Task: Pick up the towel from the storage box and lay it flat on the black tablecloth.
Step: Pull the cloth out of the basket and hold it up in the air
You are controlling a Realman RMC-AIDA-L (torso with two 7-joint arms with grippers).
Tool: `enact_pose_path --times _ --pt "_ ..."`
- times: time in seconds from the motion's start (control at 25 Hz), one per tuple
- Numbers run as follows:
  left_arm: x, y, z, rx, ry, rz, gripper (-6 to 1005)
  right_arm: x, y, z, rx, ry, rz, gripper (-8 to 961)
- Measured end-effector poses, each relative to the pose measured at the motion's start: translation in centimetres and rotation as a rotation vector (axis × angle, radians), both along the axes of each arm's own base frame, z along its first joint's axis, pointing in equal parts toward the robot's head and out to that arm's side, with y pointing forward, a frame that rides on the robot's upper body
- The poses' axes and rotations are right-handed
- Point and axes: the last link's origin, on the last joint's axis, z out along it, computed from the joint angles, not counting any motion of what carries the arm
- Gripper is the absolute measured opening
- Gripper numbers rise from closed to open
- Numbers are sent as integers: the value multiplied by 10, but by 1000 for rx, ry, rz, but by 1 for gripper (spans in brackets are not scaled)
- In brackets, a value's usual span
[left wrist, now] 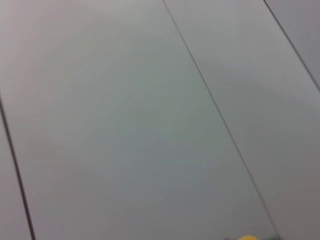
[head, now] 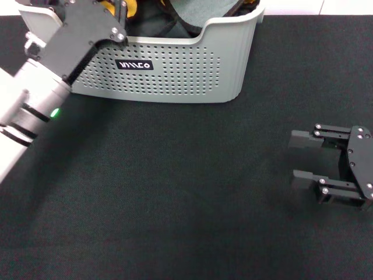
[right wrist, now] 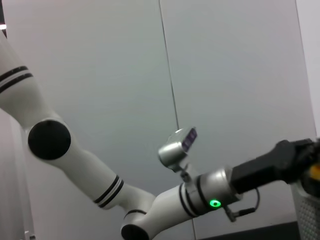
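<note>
Reaching or grasping is the step in hand, by the look of it: the left end effector (head: 119, 11) has its black wrist housing over the near-left rim of the storage box (head: 175, 76), with the tip down inside, which is where it must be to take the towel. Whether it is released or clenched I cannot tell, since the box wall and the arm hide the tip. The towel (head: 128, 7) shows only as a scrap of yellow-orange just beside that tip, inside the box among dark and grey fabrics; whether it is being touched is unclear. The storage box stands at the far edge of the table, on the black tablecloth (head: 175, 192), leaving a wide bare stretch in front for laying the towel flat. The right end effector (head: 303, 157) hovers near the right edge, well apart from the box, fingers spread and holding nothing, apparently parked.
</note>
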Motion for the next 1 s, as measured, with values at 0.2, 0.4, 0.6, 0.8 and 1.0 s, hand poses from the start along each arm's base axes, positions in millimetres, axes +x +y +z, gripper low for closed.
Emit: enact_pose_path --times 0.2,0.4,0.6,0.8,1.0 --pt "5 -16 22 -136 -262 -90 26 0 0 1 5 9 -6 600" --pt "15 -47 48 -280 -443 -279 7 -2 2 4 28 34 -11 600" --pt "26 -72 66 -473 -605 -459 7 -3 3 5 51 52 -9 600" --pt "29 -75 64 -582 -663 -474 8 -4 5 6 96 93 -7 599" --pt "31 -78 50 -623 -613 -466 8 -7 6 12 151 164 -11 599"
